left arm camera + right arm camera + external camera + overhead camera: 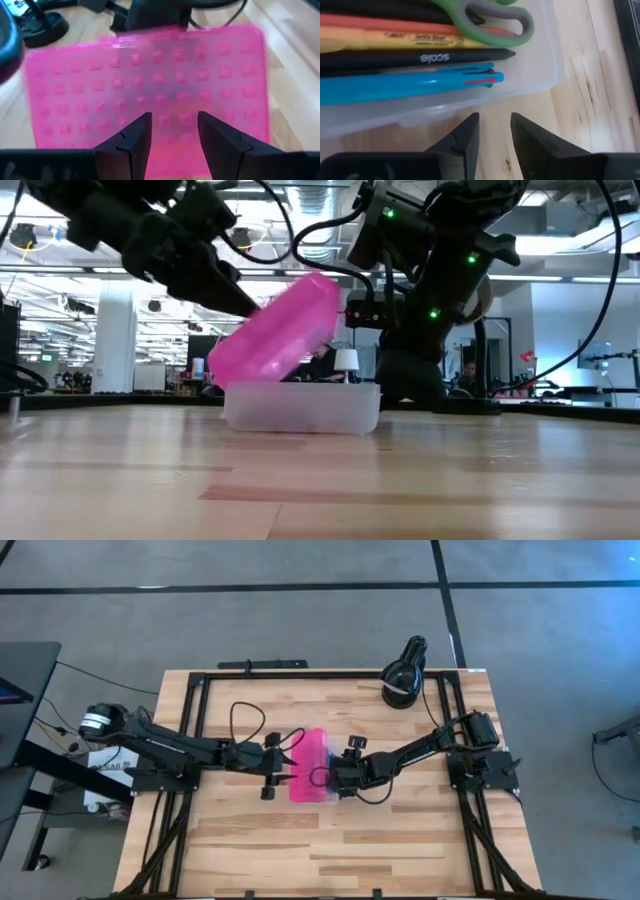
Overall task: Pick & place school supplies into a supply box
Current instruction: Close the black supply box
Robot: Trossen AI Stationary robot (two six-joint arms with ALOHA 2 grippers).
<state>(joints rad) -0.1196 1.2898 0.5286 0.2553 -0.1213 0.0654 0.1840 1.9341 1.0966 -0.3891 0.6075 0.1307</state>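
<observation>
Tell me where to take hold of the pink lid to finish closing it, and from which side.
Judging from these views, take the pink lid at its raised free edge, from the right arm's side. In the low view it stands tilted over the clear base, high edge toward the right hand, and the left hand's open fingers face its dimpled outer face. The right hand hovers open at the base's other side.

A pale wooden table (400,840) fills the middle of the floor, framed by black rails (192,700) down both sides. Up at its far right corner a black round lamp-like object (403,675) lies tilted. Black cables (245,720) loop across the boards. Off the left edge there's a dark desk (22,665), and grey floor (560,630) all around.
</observation>
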